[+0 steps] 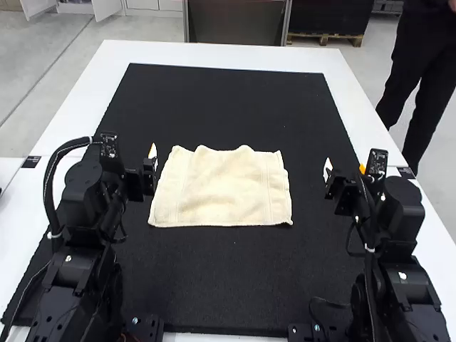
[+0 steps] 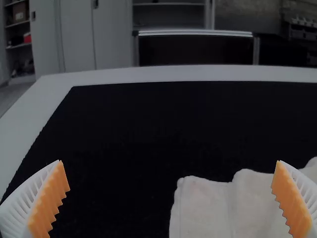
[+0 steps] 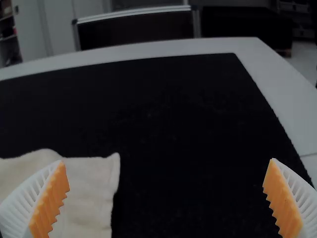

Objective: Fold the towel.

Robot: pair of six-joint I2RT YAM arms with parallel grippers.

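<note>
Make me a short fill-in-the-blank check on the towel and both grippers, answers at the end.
The cream, roughly rectangular cloth towel lies on a large ____ mat.
Of the towel's near and far edges, seen from the arms, the wavier is the ____ one.
The left gripper and right gripper, both with ribbed white fingers, are not shut but ____.
Their fingers carry ____-coloured pads.

Missing words: black; far; open; orange.

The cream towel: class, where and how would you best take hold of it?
I would grip the towel by its wavy far edge, coming down from above with the open left gripper: the ripples there look raised, likely giving slack to pinch, while the near edge lies straighter and flatter on the black mat.
</note>
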